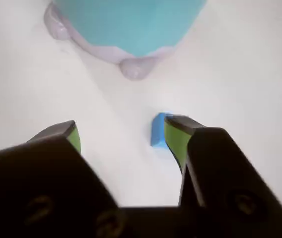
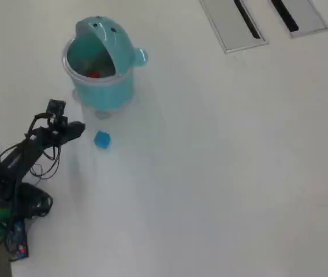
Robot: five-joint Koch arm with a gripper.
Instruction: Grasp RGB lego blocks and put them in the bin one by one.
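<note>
A blue lego block [image 1: 158,130] lies on the white table, just beyond and partly behind my right fingertip in the wrist view. My gripper [image 1: 122,128] is open, its green-padded fingers [image 1: 176,141] wide apart with only bare table between them. Ahead stands the teal bin [image 1: 131,25] on its pale feet. In the overhead view the gripper [image 2: 76,130] sits just left of the blue block [image 2: 101,139], below the bin [image 2: 126,81]. The bin's lid is tipped back, and a red block [image 2: 93,73] lies inside.
Two flat grey slotted panels [image 2: 233,23] [image 2: 298,16] are set into the table at the top right of the overhead view. The arm's base and cables [image 2: 14,196] sit by the table's left edge.
</note>
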